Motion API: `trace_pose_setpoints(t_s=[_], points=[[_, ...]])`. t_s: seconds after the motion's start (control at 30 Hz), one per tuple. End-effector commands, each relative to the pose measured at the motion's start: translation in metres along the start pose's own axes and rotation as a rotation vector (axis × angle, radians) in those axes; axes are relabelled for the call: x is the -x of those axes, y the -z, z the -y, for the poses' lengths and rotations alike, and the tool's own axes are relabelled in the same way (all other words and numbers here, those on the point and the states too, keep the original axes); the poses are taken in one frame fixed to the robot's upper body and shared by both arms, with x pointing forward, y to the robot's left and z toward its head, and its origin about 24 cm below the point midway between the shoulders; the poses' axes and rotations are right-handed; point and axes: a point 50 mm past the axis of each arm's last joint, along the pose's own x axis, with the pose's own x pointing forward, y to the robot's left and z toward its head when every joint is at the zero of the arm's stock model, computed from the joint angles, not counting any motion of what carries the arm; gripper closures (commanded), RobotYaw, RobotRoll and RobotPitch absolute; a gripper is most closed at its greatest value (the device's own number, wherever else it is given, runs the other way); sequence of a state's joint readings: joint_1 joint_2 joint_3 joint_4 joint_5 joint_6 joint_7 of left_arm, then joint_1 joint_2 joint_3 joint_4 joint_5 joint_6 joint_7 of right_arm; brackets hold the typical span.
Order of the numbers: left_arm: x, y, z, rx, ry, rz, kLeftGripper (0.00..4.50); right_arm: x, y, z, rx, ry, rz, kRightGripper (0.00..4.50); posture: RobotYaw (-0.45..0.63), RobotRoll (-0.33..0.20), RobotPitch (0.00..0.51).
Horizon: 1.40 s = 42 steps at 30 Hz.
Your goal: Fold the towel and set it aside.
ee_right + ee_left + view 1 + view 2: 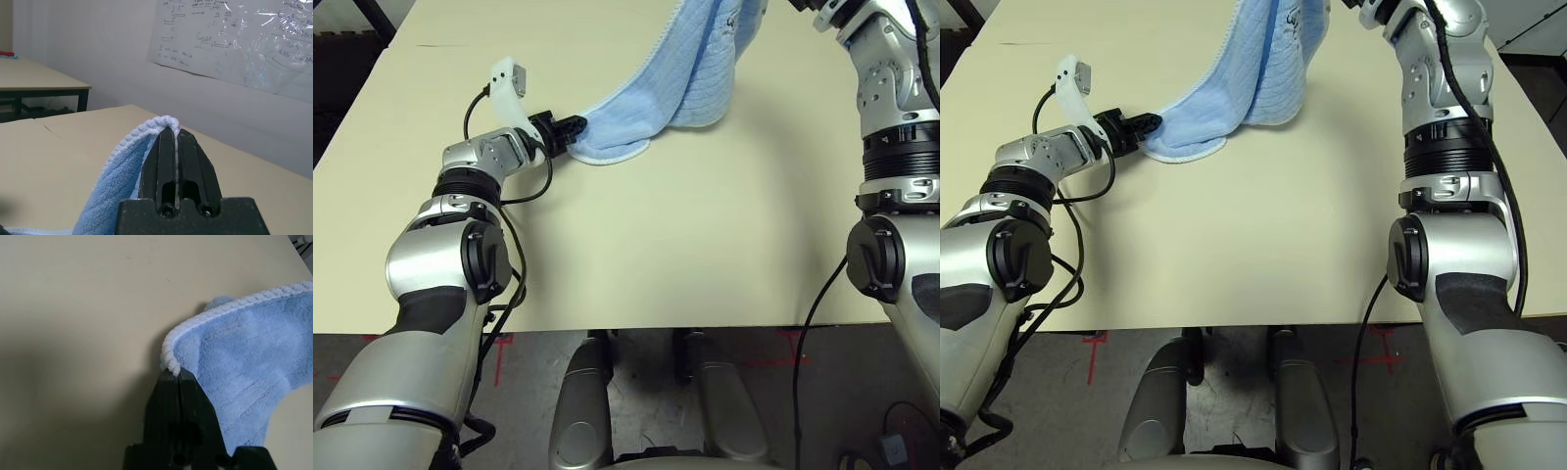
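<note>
Across the bench [705, 255], both tools are pinching the blue towel [646, 98] by its white edging.

From the left tool [177, 374], closed on the towel's near-left end low at the bench top, the cloth is running away from the robot and toward its right, climbing in loose folds to the right tool [177, 134], which is closed on a bit of edging and holding that end raised. The long axis is thus slanting between the two grips, left one nearer the robot's body, right one farther out and higher. A lower fold is hanging between them, close to the bench. The coming move is probably turning on that slant: bringing the raised end down squarely over or beside the left one, with the slack likely to bunch.
</note>
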<state>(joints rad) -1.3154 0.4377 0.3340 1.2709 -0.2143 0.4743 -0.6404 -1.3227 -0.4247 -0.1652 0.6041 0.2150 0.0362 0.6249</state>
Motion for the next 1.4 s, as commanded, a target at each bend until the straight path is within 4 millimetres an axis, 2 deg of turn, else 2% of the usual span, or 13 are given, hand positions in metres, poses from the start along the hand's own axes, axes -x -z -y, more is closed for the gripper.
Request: trace_pose_setpoints(t_s=[0.03,0.2,0.27,0.47,0.6,0.7,0.77,0.9,1.0,1.13,1.23,1.3,1.4], points=[[0.001,0.007,-0.005,0.021,-0.019,-0.026,4.47,0.002,-0.003,0.001,0.013,0.000,0.008,4.50,-0.04,0.000,0.303],[0.003,0.004,-0.006,0.004,-0.025,-0.027,4.47,0.002,-0.001,0.001,0.011,0.003,0.004,4.50,-0.03,0.000,0.304],[0.005,-0.004,-0.005,-0.038,-0.029,-0.017,4.47,0.006,0.003,0.004,0.005,0.016,-0.009,4.50,-0.03,0.000,0.305],[0.030,-0.059,-0.005,-0.356,-0.074,0.102,4.47,0.044,0.036,0.035,-0.059,0.146,-0.132,4.50,0.02,0.000,0.311],[0.056,-0.098,-0.002,-0.519,-0.115,0.210,4.47,0.075,0.061,0.056,-0.236,0.243,-0.246,4.50,0.05,0.000,0.312],[0.072,-0.125,0.005,-0.612,-0.152,0.303,4.47,0.095,0.080,0.056,-0.524,0.200,-0.427,4.50,0.07,0.000,0.310],[0.079,-0.136,0.009,-0.623,-0.157,0.343,4.47,0.107,0.084,0.055,-0.631,0.179,-0.529,4.50,0.07,0.000,0.310],[0.084,-0.141,0.012,-0.553,-0.067,0.306,4.47,0.120,0.077,0.062,-0.769,0.161,-0.603,4.50,0.07,0.000,0.312],[0.084,-0.127,0.016,-0.417,0.130,0.132,4.47,0.130,0.064,0.060,-0.814,-0.033,-0.641,4.50,0.06,0.000,0.319],[0.080,-0.102,0.002,-0.418,0.141,-0.033,4.47,0.137,0.070,0.061,-0.710,-0.082,-0.751,4.50,0.06,0.000,0.320],[0.071,-0.097,-0.011,-0.435,-0.053,0.015,4.47,0.126,0.084,0.066,-0.420,0.003,-0.786,4.50,0.06,0.000,0.320],[0.067,-0.106,-0.016,-0.567,-0.273,0.150,4.47,0.111,0.085,0.072,-0.150,0.109,-0.711,4.50,0.05,0.000,0.319],[0.064,-0.122,-0.006,-0.692,-0.376,0.344,4.47,0.085,0.068,0.075,-0.029,0.231,-0.446,4.50,0.05,0.000,0.318]])
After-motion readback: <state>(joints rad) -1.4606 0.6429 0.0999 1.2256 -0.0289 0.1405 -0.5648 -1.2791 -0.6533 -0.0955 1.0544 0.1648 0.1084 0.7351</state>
